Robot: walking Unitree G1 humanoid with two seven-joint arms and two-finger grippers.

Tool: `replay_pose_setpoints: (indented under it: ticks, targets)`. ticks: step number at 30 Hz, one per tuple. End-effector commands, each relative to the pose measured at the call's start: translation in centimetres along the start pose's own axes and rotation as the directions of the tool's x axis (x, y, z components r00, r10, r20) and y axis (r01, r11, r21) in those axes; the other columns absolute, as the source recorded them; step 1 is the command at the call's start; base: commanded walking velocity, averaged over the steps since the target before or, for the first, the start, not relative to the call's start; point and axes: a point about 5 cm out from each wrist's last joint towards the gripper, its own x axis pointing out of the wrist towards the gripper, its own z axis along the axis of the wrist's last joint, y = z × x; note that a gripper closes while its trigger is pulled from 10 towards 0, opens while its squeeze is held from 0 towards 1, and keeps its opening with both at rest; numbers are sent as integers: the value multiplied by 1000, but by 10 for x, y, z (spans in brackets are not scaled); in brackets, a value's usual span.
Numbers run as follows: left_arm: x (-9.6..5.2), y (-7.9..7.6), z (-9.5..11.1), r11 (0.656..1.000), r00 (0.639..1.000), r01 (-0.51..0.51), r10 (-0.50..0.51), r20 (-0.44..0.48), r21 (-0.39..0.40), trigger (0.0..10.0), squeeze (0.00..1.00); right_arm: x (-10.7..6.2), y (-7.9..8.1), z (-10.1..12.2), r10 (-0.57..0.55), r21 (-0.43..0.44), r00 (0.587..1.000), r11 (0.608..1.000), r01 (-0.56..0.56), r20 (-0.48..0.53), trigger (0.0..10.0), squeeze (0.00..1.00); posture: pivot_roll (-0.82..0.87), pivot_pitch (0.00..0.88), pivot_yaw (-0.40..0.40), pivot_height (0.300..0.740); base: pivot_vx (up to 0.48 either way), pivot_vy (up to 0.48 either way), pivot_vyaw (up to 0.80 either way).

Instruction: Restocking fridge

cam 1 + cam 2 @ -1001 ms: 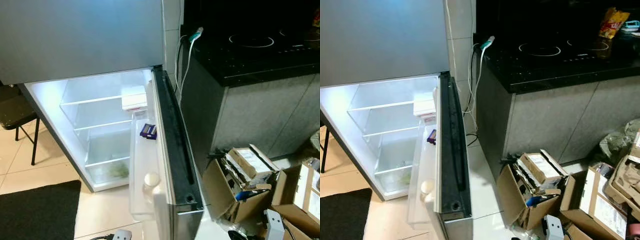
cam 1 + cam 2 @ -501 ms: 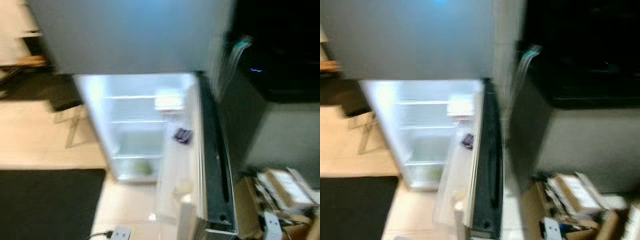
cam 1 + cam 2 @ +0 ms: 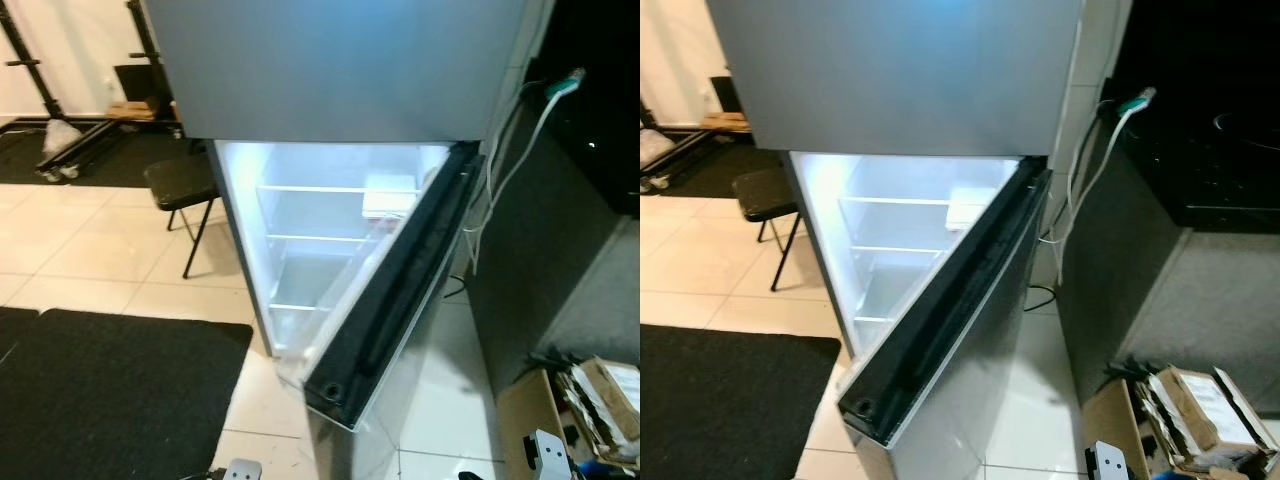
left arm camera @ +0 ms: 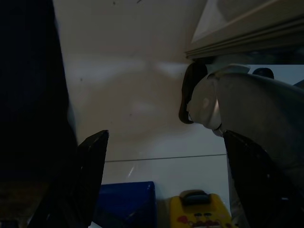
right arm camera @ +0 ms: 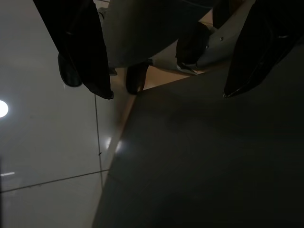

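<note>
Fridge (image 3: pixel 330 230) door (image 3: pixel 395 290) stood open; both tools, left (image 4: pixel 161 161) and right (image 5: pixel 166 57), hung open, empty. You needed stock first.

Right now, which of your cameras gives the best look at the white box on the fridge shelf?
The left eye view: the white box sits lit on the upper shelf, just past the open fridge door. The right eye view shows it too, with the door's edge cutting off more of it. The wrist views look down at the floor.
</note>
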Motion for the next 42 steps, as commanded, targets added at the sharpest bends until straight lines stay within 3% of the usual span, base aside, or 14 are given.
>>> replay_pose_setpoints:
  ticks: [1,9,37,42]
  targets:
    - [1,-3,0,1000,1000,6,-6,-5,13,10000,0,0,0,3,7,-4,1000,1000,-7,18,10000,0,-46,0,-13,738,0,0,681]
    - [1,-4,-2,1000,1000,6,-6,-9,12,10000,0,8,12,13,66,-49,997,997,-65,29,10000,0,-45,0,-15,738,0,0,682]
    - [1,-3,0,1000,1000,6,-6,-8,7,10000,0,10,17,16,103,-86,995,991,-101,18,10000,0,-45,0,-15,738,0,0,682]
    - [1,-3,1,1000,1000,5,-5,-7,16,10000,0,17,27,32,156,-119,986,982,-148,61,10000,0,-44,0,-13,738,0,0,682]
